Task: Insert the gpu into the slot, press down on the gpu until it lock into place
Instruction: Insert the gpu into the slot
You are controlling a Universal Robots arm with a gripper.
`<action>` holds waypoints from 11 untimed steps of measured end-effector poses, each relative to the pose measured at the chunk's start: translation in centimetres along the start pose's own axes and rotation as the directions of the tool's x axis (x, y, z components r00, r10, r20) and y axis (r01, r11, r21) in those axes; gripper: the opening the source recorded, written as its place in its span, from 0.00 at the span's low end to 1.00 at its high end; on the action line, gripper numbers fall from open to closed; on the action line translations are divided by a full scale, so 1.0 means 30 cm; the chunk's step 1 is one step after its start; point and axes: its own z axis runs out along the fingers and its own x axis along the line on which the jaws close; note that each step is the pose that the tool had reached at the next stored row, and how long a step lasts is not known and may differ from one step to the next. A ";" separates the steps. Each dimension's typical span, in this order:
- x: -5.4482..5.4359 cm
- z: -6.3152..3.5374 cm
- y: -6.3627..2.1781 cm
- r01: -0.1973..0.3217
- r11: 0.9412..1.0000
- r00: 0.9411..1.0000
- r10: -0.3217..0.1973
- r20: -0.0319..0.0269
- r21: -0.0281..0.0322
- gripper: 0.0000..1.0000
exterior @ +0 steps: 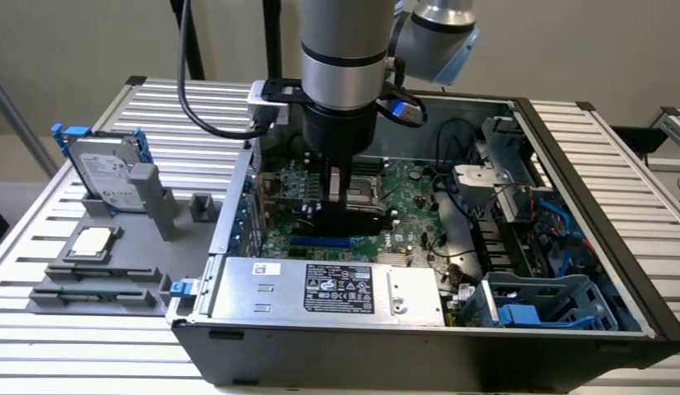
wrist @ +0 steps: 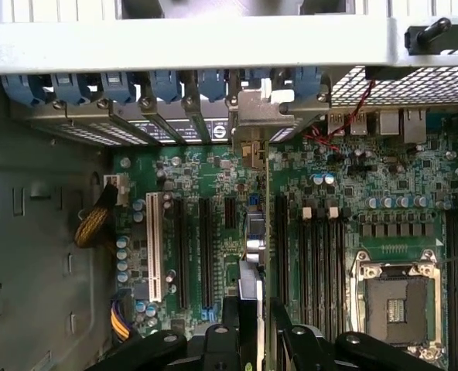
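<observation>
The pincer (wrist: 254, 340) pinches the card (wrist: 251, 290) edge-on above the green board (wrist: 353, 185), close to the blue slot (exterior: 318, 243) (whether it is seated, I cannot tell). I'd keep it upright, parallel to the slot, and push straight down, evenly.

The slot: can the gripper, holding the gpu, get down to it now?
Probably yes: the case is open, the gripper holds the gpu low beside the slot, and no cable crosses it.
</observation>
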 end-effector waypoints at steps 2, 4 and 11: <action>0.000 0.008 0.001 -0.001 1.000 1.000 0.001 0.000 -0.002 0.26; 0.000 0.015 0.001 -0.002 1.000 1.000 0.002 0.000 -0.005 0.26; 0.001 0.031 0.001 -0.003 1.000 1.000 0.003 0.000 -0.023 0.26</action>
